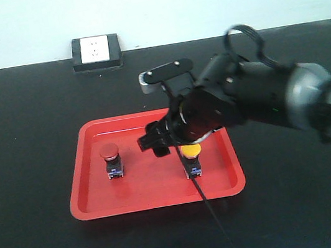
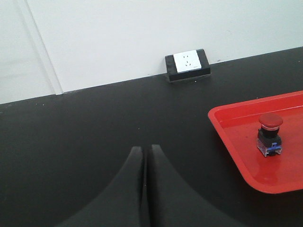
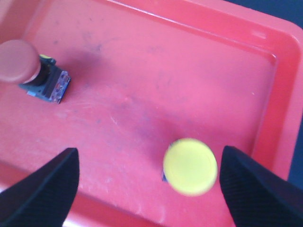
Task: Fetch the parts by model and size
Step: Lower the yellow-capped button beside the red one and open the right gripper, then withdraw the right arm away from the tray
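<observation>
Right wrist view: your right gripper is hanging wide open, holding nothing, over the yellow-capped switch; both switches are standing inside the red tray.

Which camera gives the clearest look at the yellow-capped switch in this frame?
The right wrist view: the yellow-capped switch sits between the open right gripper fingers, cap seen from above, slightly blurred. The front view shows it on the red tray, partly hidden by the arm. The left wrist view misses it.

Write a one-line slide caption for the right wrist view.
Open right end effector hovers over the yellow-capped switch in the red tray; red-capped switch stands apart.
</observation>
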